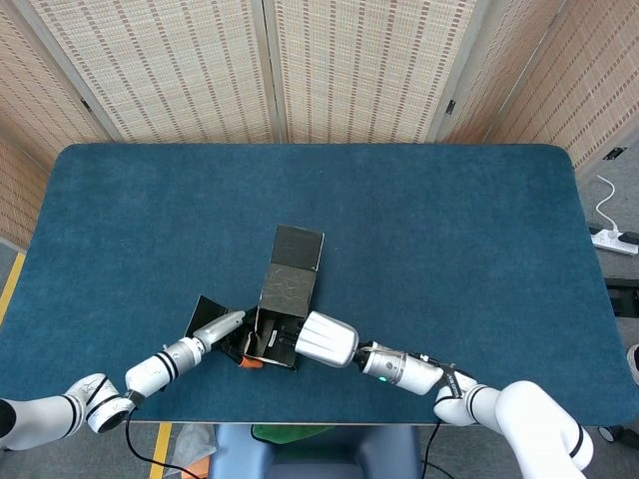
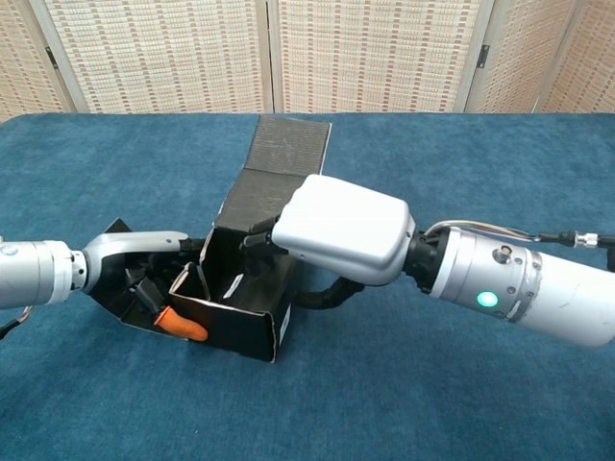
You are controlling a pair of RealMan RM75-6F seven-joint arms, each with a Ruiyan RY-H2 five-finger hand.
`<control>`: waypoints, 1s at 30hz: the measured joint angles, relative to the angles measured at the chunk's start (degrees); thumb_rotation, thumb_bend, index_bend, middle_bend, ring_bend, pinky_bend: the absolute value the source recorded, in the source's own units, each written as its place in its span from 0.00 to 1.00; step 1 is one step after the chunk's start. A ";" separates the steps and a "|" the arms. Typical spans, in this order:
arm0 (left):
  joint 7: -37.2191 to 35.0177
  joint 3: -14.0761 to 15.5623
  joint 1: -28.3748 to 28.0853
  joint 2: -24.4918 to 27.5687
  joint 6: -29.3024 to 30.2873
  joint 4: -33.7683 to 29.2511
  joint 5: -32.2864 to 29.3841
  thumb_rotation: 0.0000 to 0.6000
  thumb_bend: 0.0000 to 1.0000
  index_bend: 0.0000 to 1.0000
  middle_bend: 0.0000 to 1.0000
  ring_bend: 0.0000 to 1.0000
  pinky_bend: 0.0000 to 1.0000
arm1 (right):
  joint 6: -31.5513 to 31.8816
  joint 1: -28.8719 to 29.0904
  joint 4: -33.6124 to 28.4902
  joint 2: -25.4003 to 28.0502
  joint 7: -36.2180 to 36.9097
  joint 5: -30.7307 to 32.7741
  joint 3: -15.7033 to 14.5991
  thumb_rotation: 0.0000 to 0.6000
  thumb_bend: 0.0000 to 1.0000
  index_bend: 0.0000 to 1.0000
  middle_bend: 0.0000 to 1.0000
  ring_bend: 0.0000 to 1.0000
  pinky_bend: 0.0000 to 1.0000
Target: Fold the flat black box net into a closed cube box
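Fingers of right hand (image 2: 332,230) curl over box net (image 2: 240,288) wall; left hand (image 2: 144,274) grips side flap.

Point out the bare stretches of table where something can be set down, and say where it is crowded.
The blue table lies bare along the far edge by the screens, over the back part of the right half, and on the far-left side. It is crowded at the near edge left of centre: the black box net sits there with the left hand and right hand on it.
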 measured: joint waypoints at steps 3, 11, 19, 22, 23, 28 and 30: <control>0.60 -0.34 0.04 -0.11 -0.31 -0.08 -0.41 1.00 0.20 0.09 0.15 0.51 0.72 | -0.69 -0.04 -0.73 0.50 -0.38 0.11 -0.29 1.00 0.23 0.46 0.40 0.78 1.00; 3.00 -1.69 0.91 -1.25 -1.03 0.45 -2.80 1.00 0.20 0.31 0.34 0.54 0.74 | -1.61 -0.17 -2.56 1.69 -0.91 0.71 -0.32 1.00 0.23 0.46 0.38 0.78 1.00; 5.36 -2.81 1.49 -1.76 -1.38 -0.18 -3.64 1.00 0.20 0.33 0.36 0.55 0.74 | -3.83 0.39 -3.72 2.18 -1.36 1.32 -0.20 1.00 0.23 0.46 0.39 0.78 1.00; 5.51 -2.99 1.57 -1.87 -1.67 -0.19 -3.68 1.00 0.20 0.33 0.36 0.55 0.74 | -5.25 0.77 -4.24 2.52 -1.75 1.44 -0.32 1.00 0.23 0.50 0.43 0.78 1.00; 5.50 -3.08 1.61 -1.93 -1.80 -0.16 -3.72 1.00 0.20 0.33 0.36 0.55 0.74 | -5.74 0.93 -4.56 2.70 -1.82 1.46 -0.38 1.00 0.23 0.53 0.46 0.78 1.00; 4.98 -3.21 1.67 -1.94 -2.29 -0.11 -3.61 1.00 0.20 0.33 0.36 0.55 0.74 | -7.88 1.90 -6.50 3.94 -1.85 1.53 -0.69 1.00 0.22 0.71 0.64 0.79 1.00; 4.75 -3.27 1.71 -1.95 -2.40 0.03 -3.52 1.00 0.20 0.33 0.36 0.55 0.74 | -8.59 2.30 -7.20 4.40 -1.65 1.62 -0.70 1.00 0.22 0.77 0.73 0.79 1.00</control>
